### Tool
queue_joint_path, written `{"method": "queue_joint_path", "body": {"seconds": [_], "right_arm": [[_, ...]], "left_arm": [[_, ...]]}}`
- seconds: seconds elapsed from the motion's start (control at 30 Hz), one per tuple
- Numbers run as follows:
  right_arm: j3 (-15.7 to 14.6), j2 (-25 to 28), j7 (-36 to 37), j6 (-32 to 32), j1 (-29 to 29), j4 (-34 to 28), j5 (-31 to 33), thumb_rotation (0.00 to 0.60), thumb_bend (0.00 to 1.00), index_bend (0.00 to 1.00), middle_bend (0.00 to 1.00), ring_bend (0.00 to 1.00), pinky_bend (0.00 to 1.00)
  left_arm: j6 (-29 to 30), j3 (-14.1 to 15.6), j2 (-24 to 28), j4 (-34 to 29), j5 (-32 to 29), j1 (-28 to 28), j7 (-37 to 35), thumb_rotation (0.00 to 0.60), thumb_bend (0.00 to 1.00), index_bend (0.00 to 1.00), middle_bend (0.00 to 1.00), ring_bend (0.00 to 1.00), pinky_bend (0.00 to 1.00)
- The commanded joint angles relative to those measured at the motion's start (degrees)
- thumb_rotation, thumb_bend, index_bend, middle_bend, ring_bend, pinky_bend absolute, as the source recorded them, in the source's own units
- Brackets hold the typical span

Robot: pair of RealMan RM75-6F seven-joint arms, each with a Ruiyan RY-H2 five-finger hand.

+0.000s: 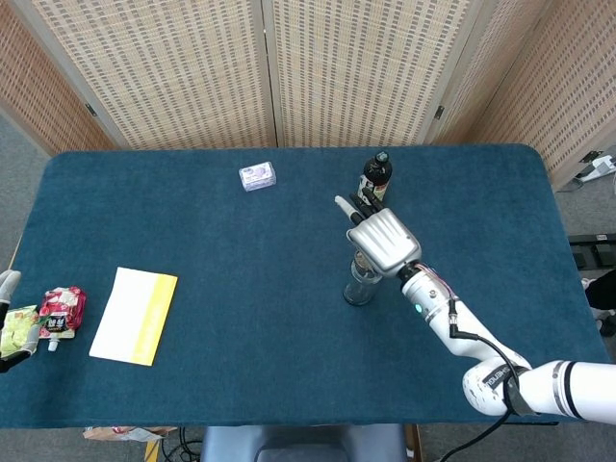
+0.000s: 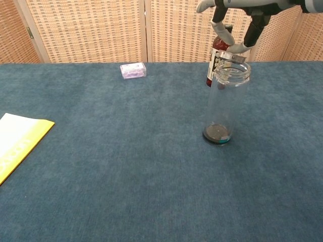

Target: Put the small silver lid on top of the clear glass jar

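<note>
The clear glass jar (image 2: pixel 229 103) stands upright on the blue table, its open rim (image 2: pixel 232 69) facing up. My right hand (image 2: pixel 241 17) comes down from above and pinches the small silver lid (image 2: pixel 231 55) between its fingertips. The lid is tilted and sits just over the back of the rim. From the head view, the right hand (image 1: pixel 383 240) covers the jar's mouth, and only the lower part of the jar (image 1: pixel 361 285) shows. My left hand (image 1: pixel 6 320) is barely visible at the far left edge, beside the snack packets, and its pose is unclear.
A dark bottle (image 1: pixel 374 177) stands right behind the jar, close to the hand. A small clear box (image 1: pixel 257 176) lies at the back centre. A yellow-edged white pad (image 1: pixel 135 315) and red and green snack packets (image 1: pixel 62 312) lie at the left.
</note>
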Motion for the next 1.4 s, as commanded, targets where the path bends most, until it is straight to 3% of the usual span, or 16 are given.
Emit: {"method": "queue_joint_path", "body": {"seconds": [0.03, 0.37, 0.67, 0.87, 1.13, 1.4], "right_arm": [[-0.2, 0.1, 0.2, 0.1, -0.1, 0.0, -0.3, 0.6, 0.38, 0.67, 0.02, 0.0, 0.0], [-1.1, 0.2, 0.1, -0.7, 0.2, 0.6, 0.1, 0.6, 0.38, 0.66, 0.02, 0.0, 0.0], [-2.4, 1.0, -3.4, -0.5, 1.8, -1.2, 4.8, 0.6, 0.33, 0.31, 0.0, 0.0, 0.0], [-3.2, 1.8, -5.9, 0.4, 3.1, -2.9, 8.3, 0.6, 0.32, 0.15, 0.0, 0.0, 0.0], [-2.6, 3.5, -3.9, 1.5, 2.8, -5.1, 7.6, 0.6, 0.32, 0.13, 0.0, 0.0, 0.0], [-3.4, 9.6, 2.8, -0.1, -1.3, -10.4, 0.5, 0.6, 0.31, 0.13, 0.0, 0.0, 0.0]], "left_arm": [[-0.1, 0.0, 0.0, 0.1, -0.1, 0.0, 0.0, 0.6, 0.35, 0.0, 0.08, 0.0, 0.11], [0.0, -0.2, -0.1, 0.0, -0.2, 0.0, 0.2, 0.6, 0.35, 0.0, 0.08, 0.0, 0.11], [0.2, -0.3, 0.0, 0.2, -0.1, 0.0, -0.7, 0.6, 0.35, 0.0, 0.08, 0.0, 0.11], [0.2, -0.3, 0.0, 0.2, 0.0, 0.1, -0.8, 0.6, 0.35, 0.0, 0.08, 0.0, 0.11], [0.1, -0.4, -0.1, 0.3, -0.2, 0.0, -0.6, 0.6, 0.35, 0.0, 0.08, 0.0, 0.11], [0.1, -0.5, -0.4, 0.6, -0.3, 0.0, -0.1, 0.6, 0.35, 0.0, 0.08, 0.0, 0.11]]}}
